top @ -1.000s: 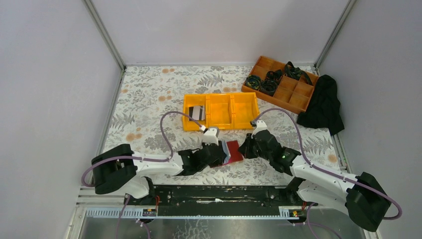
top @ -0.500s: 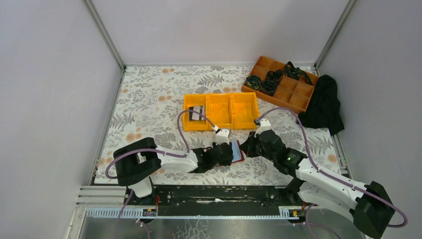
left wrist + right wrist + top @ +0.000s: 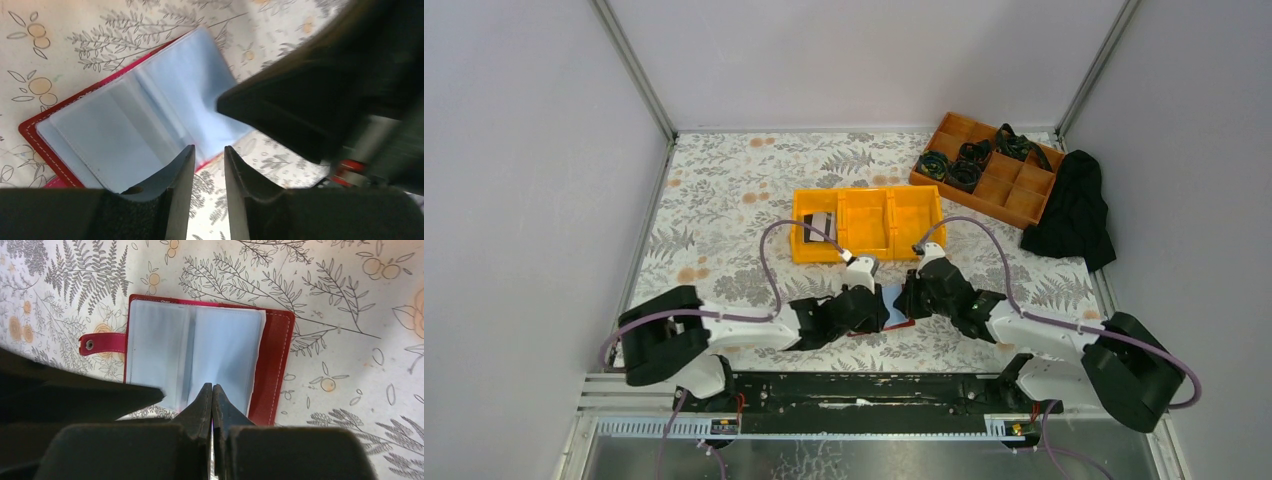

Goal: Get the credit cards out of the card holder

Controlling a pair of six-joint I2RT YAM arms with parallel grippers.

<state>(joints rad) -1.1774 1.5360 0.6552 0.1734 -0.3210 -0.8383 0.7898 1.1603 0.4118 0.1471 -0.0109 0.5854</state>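
The card holder [image 3: 165,347] lies open and flat on the patterned tablecloth, blue-grey sleeves up, red border and snap strap [image 3: 100,344] showing. No card shows in its sleeves. From above, the card holder [image 3: 892,306] sits between both grippers. My right gripper [image 3: 212,386] is shut, its tips on the near edge of the sleeves by the centre fold. My left gripper [image 3: 209,150] stands narrowly open at the holder's [image 3: 125,135] near corner, with only tablecloth between its fingers. A grey-white and black credit card [image 3: 820,226] lies in the yellow bin's left compartment.
The yellow three-compartment bin [image 3: 894,225] stands just behind the grippers. An orange divided tray [image 3: 1014,195] with black items sits at the back right, a black cloth [image 3: 1074,212] beside it. The right arm's dark body [image 3: 325,95] looms close over the holder's right side.
My right gripper has lowered slightly over the open holder. The left gripper shifted slightly right and stays at the holder's other side. Both jaws kept their widths.
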